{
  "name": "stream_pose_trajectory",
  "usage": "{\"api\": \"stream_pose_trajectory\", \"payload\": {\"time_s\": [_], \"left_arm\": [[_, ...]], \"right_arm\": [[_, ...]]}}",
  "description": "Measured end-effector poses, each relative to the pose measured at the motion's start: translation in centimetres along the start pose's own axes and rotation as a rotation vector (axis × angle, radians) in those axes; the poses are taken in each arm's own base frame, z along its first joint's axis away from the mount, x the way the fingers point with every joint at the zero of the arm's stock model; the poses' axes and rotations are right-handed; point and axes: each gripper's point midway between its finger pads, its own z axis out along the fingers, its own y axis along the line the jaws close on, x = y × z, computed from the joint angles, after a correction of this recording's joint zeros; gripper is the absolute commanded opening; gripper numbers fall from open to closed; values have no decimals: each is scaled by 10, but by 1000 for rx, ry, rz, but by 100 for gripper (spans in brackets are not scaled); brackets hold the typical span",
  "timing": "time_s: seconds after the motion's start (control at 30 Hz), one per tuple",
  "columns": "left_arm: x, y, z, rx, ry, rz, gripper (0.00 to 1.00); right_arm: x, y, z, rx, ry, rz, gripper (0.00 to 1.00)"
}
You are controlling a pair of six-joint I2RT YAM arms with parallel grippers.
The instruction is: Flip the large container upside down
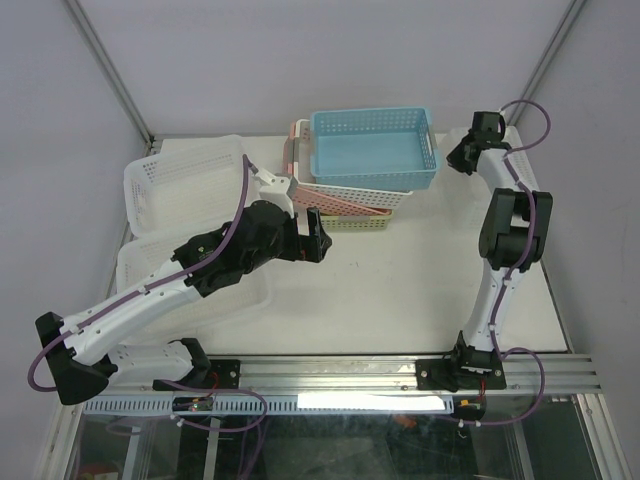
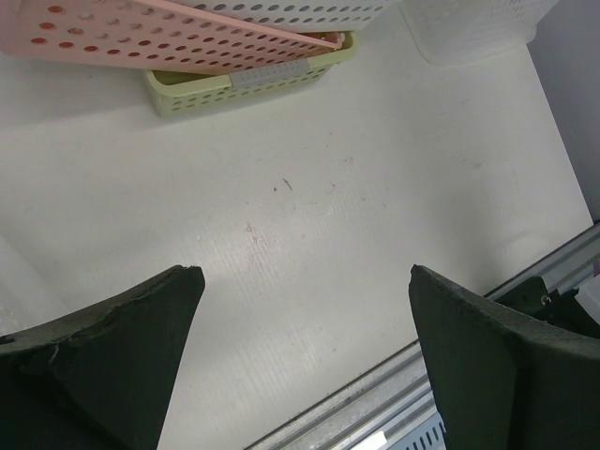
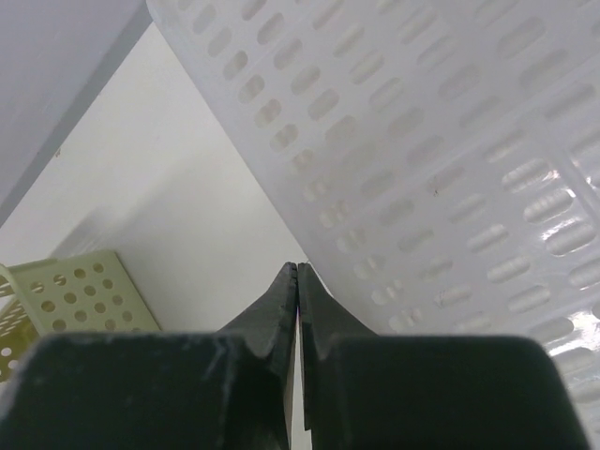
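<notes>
The large container, a white perforated basket (image 1: 188, 172), lies at the table's back right, partly behind my right arm. My left gripper (image 1: 320, 237) hovers in front of the basket stack. Its jaws stand wide open over bare tabletop (image 2: 305, 272), with nothing between them. Over at the back right, my right gripper (image 1: 462, 158) hangs beside the blue basket (image 1: 372, 148). Its fingers are pressed together and empty (image 3: 297, 265). The slotted wall of the large container (image 3: 441, 159) fills the right wrist view, close to the fingertips.
At the back centre is a stack: the blue basket on a white basket (image 1: 350, 195), a pink one (image 1: 296, 150) and a yellow-green one (image 1: 352, 222). A flat white tray (image 1: 150, 262) lies under my left arm. A metal rail (image 1: 350, 372) runs along the near edge.
</notes>
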Motion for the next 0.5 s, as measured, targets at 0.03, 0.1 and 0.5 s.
{"api": "stream_pose_trajectory", "payload": {"time_s": [0.03, 0.1, 0.5], "left_arm": [[0, 0, 0, 0, 0, 0, 99], [0, 0, 0, 0, 0, 0, 99], [-37, -13, -10, 18, -80, 41, 99]], "right_arm": [[1, 0, 0, -2, 3, -1, 4], [5, 0, -4, -12, 14, -7, 7], [-16, -12, -200, -169, -183, -14, 50]]}}
